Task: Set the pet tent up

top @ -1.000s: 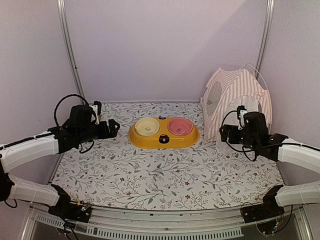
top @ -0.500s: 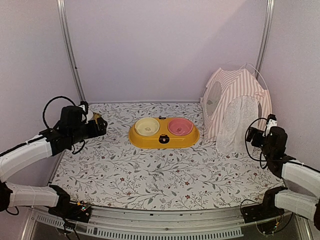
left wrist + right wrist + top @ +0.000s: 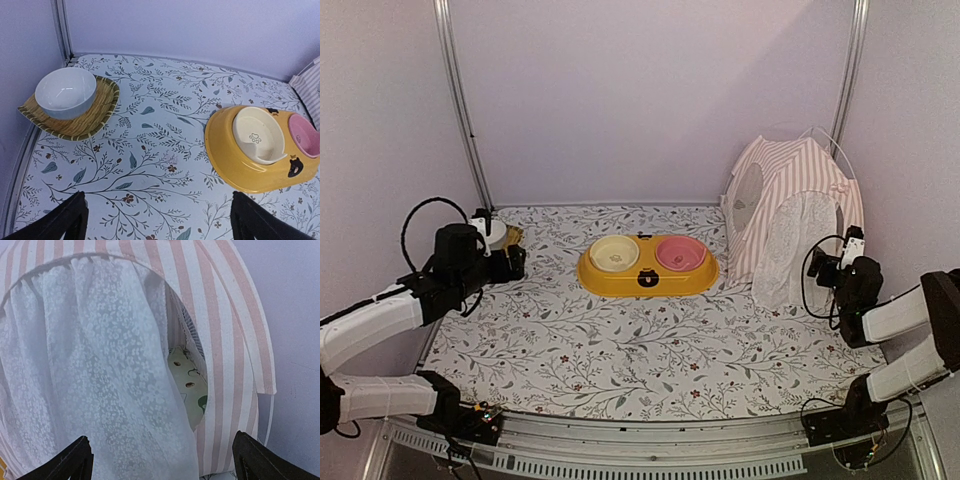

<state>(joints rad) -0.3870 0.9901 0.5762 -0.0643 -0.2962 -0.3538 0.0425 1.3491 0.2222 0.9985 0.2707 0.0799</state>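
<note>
The pet tent (image 3: 788,215), pink-and-white striped with a sheer lace door curtain (image 3: 100,380), stands upright at the back right of the floral mat. A thin white pole (image 3: 835,145) arcs over its top. Through the door gap a pale green patterned cushion (image 3: 187,382) shows inside. My right gripper (image 3: 828,270) hovers open just right of the tent's front, aimed at the curtain without touching it. My left gripper (image 3: 512,262) is open at the far left, with nothing between its fingers (image 3: 65,220).
A yellow double pet bowl (image 3: 648,264) with a cream and a pink dish sits mid-table. A white bowl (image 3: 65,92) rests on a woven straw mat (image 3: 95,112) at the back left. Walls and metal uprights close in both sides.
Both arms have drawn back outward: the left toward the left wall, the right away from the tent's front to the right edge. Both stay open.
</note>
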